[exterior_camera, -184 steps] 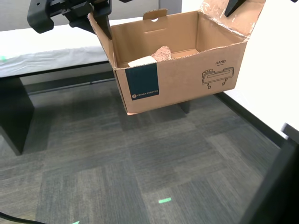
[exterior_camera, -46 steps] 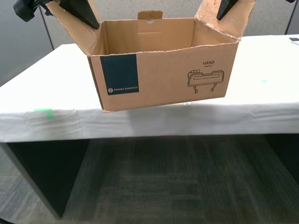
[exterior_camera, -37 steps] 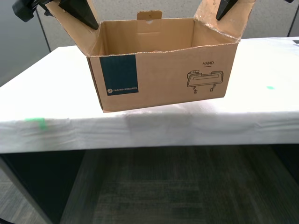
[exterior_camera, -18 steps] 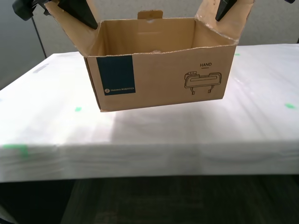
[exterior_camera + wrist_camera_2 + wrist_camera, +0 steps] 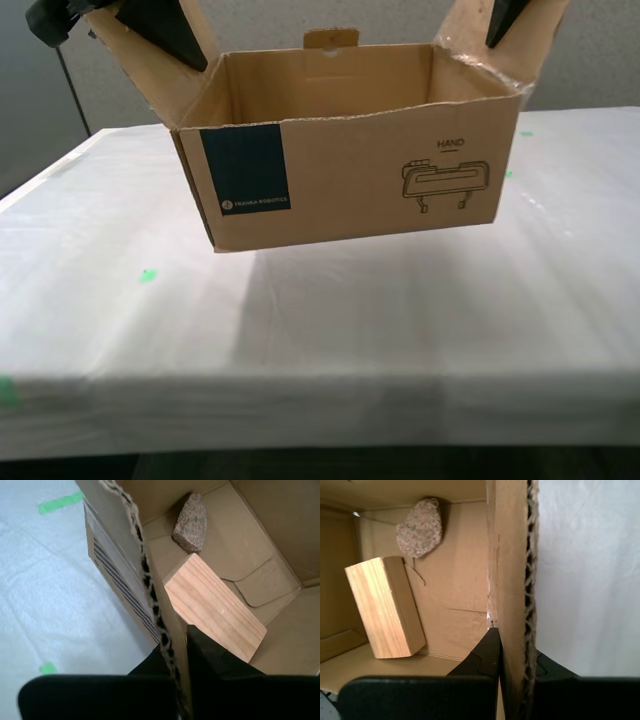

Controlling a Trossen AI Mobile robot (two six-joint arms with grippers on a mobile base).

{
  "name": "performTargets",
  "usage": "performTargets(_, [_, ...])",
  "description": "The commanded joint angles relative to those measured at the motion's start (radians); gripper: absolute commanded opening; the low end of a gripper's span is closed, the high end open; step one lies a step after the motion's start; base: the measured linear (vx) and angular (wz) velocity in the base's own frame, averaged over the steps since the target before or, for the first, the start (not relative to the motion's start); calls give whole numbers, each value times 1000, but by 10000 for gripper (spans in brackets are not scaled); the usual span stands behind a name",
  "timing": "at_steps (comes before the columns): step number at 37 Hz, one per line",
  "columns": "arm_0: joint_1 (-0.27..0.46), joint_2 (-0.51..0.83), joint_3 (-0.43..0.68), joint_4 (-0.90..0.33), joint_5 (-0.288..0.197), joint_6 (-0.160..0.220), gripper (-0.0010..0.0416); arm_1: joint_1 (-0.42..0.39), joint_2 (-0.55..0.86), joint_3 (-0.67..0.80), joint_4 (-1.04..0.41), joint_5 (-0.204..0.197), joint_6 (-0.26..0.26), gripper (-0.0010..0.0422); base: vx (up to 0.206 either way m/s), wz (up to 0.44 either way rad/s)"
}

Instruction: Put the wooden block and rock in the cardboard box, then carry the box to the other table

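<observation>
The cardboard box hangs a little above the other table, with its shadow on the covering below. Inside it lie the wooden block and the rock, apart from each other. My second gripper is shut on a side flap of the box. My first gripper is shut on another flap, with the wooden block and rock beyond it. In the exterior view a black gripper holds each raised side flap; the contents are hidden there.
The wrinkled pale table covering carries small green tape marks, one more mark beside the box. The table's front edge runs along the exterior view's bottom. A grey wall stands behind.
The camera has moved closer to the table: the floor has mostly dropped out of view and the box now hangs over the tabletop. Both grippers keep their hold on the flaps.
</observation>
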Motion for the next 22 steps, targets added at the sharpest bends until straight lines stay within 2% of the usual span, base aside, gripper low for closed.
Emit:
performTargets(1, [2,-37,1,0,39,12,-1,0,0,0,-13,38,21,-1,195,-69])
performTargets(3, [2,-53,1,-1,41,13,-1,0,0,0,-13,66,17,-1,193,-10])
performTargets(8, [3,-78,1,-26,40,21,-1,-1,0,0,-26,76,22,-1,191,-16])
performTargets(13, [3,-80,-10,-45,41,12,-1,-5,-1,0,-38,138,16,-1,182,-3])
performTargets(17, [5,-81,-43,-41,45,6,-1,-23,-2,-1,-42,114,-16,-1,123,2])
performTargets(22, [6,-82,-93,22,56,-1,-1,-40,-2,0,-36,46,2,-1,38,1])
